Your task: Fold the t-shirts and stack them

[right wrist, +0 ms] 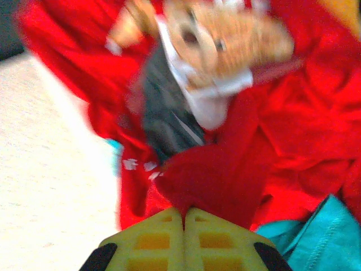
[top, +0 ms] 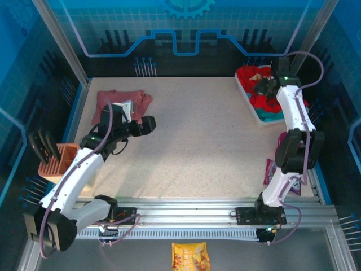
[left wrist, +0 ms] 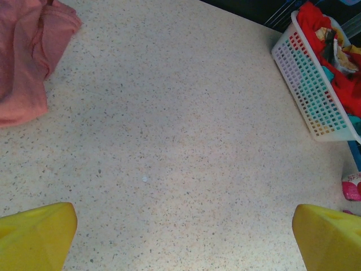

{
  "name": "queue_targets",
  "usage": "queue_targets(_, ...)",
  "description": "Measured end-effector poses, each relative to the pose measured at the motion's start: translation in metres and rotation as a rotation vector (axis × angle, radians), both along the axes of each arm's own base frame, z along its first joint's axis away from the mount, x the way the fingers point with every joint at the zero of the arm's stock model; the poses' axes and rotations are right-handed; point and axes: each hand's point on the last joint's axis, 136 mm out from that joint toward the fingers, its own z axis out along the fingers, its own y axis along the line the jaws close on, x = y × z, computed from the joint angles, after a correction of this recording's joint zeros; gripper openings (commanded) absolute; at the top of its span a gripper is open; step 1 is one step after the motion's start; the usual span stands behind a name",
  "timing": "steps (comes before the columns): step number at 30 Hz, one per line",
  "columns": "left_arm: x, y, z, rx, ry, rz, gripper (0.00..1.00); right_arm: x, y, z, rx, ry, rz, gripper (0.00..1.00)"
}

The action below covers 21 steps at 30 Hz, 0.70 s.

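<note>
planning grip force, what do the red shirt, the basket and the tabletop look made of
Red t-shirt: soft matte cloth, probably cotton knit; it creases and bunches. Basket: rigid white plastic, moulded lattice wall. Tabletop: hard, smooth, speckled, stone-like or laminate; cannot tell which.

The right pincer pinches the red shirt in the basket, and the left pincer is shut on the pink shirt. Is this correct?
No. The left pincer is open and empty: the left wrist view shows it above the table, apart from the pink shirt. The right pincer does pinch the red shirt in the basket.
</note>
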Motion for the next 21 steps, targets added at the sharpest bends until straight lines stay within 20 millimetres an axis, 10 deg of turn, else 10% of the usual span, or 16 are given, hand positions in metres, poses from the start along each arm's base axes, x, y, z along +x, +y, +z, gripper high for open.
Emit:
queue_targets(5,0.003,-0.001,-0.008,0.006,0.025,-0.001,0.99,-0.014,0.082,0.138,-0.051,-0.307,0.248,0.00)
queue_targets(11,0.010,-0.003,0.000,0.002,0.012,-0.001,0.99,-0.074,0.199,0.250,0.025,-0.590,0.655,0.00)
queue_targets(16,0.013,-0.003,0.008,-0.002,-0.008,-0.001,0.99,-0.109,0.241,0.300,0.154,-0.713,0.836,0.00)
queue_targets(21,0.018,-0.004,0.007,0.000,0.000,-0.001,0.99,-0.129,0.274,0.295,0.318,-0.679,0.953,0.00)
